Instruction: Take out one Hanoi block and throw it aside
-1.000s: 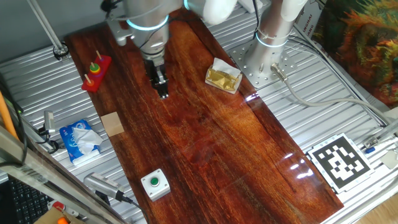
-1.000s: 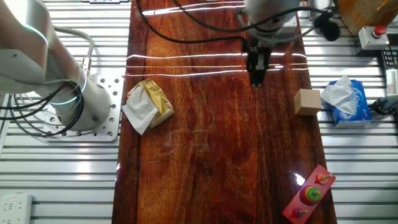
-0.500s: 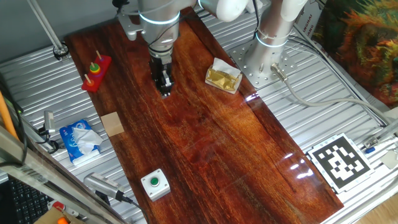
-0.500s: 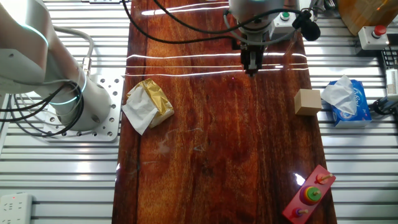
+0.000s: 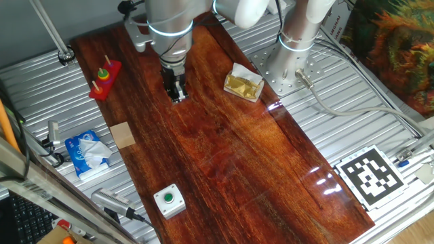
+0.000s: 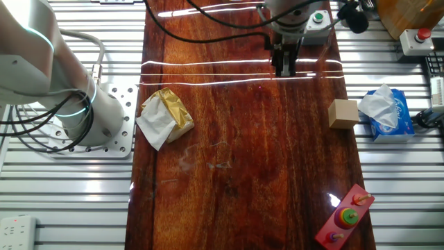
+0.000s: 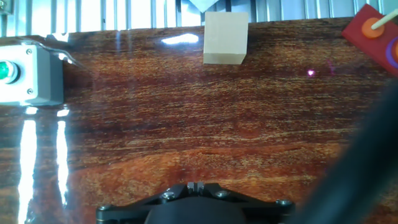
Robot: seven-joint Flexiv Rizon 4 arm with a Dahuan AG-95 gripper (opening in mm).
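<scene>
The Hanoi toy is a red base (image 5: 105,79) with pegs and stacked coloured rings at the table's far left; it also shows in the other fixed view (image 6: 345,217) and at the top right corner of the hand view (image 7: 372,28). A small greenish ring (image 6: 349,216) seems to top the stack, too small to be sure. My gripper (image 5: 178,97) hangs over bare wood right of the toy, well apart from it. It also shows in the other fixed view (image 6: 284,71). In the hand view (image 7: 196,185) its jaws are together with nothing seen between them.
A wooden cube (image 5: 123,134) (image 7: 225,37) sits near the table edge by a tissue pack (image 5: 87,154). A grey box with a green button (image 5: 168,200) (image 7: 25,71) stands at the near end. A gold foil wrapper (image 5: 244,83) lies by the arm's base (image 5: 288,68).
My gripper has drifted slightly along the table, away from the Hanoi toy's end in the other fixed view, and stays shut. The objects have not moved.
</scene>
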